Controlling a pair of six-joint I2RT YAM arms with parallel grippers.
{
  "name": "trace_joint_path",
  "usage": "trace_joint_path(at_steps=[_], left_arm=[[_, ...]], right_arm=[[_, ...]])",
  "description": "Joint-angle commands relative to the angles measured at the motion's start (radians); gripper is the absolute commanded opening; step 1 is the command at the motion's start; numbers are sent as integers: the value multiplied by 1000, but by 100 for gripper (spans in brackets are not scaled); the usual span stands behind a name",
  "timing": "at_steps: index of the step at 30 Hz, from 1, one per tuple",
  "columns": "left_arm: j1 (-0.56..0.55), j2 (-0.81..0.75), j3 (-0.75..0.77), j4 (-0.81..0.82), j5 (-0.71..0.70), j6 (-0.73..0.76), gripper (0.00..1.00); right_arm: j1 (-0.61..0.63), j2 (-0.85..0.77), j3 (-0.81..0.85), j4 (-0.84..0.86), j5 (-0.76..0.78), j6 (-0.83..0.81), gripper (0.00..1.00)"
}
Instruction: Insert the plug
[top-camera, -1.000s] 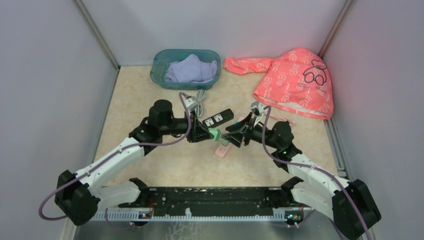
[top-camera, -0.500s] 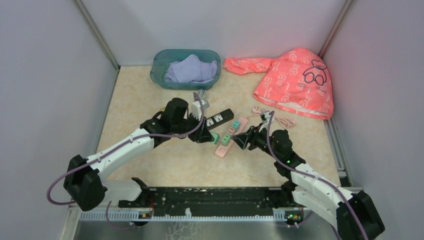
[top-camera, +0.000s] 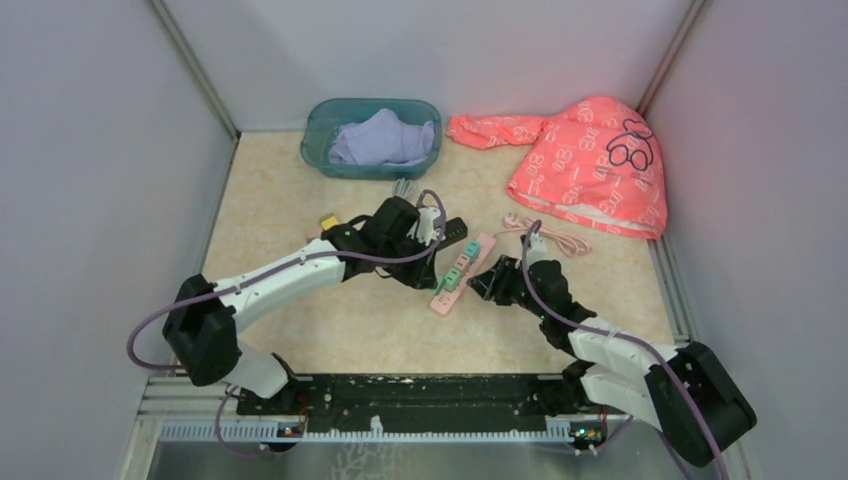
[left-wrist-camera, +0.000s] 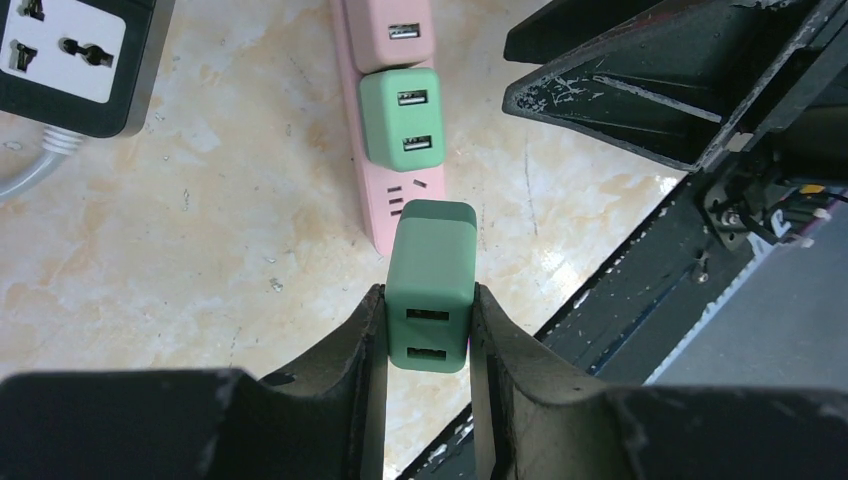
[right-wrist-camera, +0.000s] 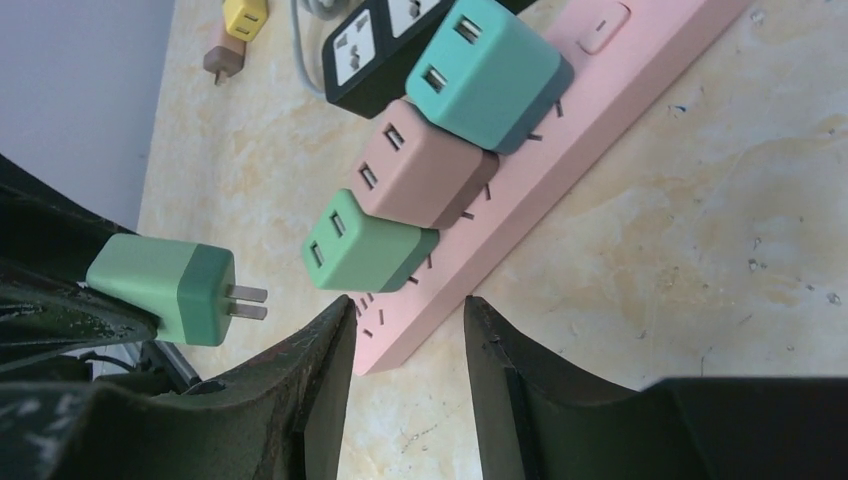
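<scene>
Green plug (left-wrist-camera: 430, 255): clamped between the fingers of the left gripper (left-wrist-camera: 428, 300), held just above the near end of the pink power strip (left-wrist-camera: 372, 210), prongs bare in the air. Right gripper (right-wrist-camera: 408, 305): jaws partly spread, empty, just beside that same end. Three chargers (right-wrist-camera: 420, 180): seated along the strip.

From the left wrist we cannot see the prongs of the green plug (left-wrist-camera: 431, 262) — its own body covers them. The pink power strip (left-wrist-camera: 374, 212) runs off the top edge there, the black power strip (left-wrist-camera: 72, 52) is cut at the corner, and overhead the plug is just a small green shape at the left gripper's fingertips.
</scene>
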Motion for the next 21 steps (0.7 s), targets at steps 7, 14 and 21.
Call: trace_joint_path(at_steps=[7,14,21], left_arm=[[-69,154,149,-147,-135,-7,0],[-91,219,213,-209,-178,-6,0],[-105,263,242,-246,-204,-13,0]], right_arm=[[-5,139,-5,175,18,82,40],[-6,241,-2,270,-9,108,38],[-5,327,6,326,-25,135,36]])
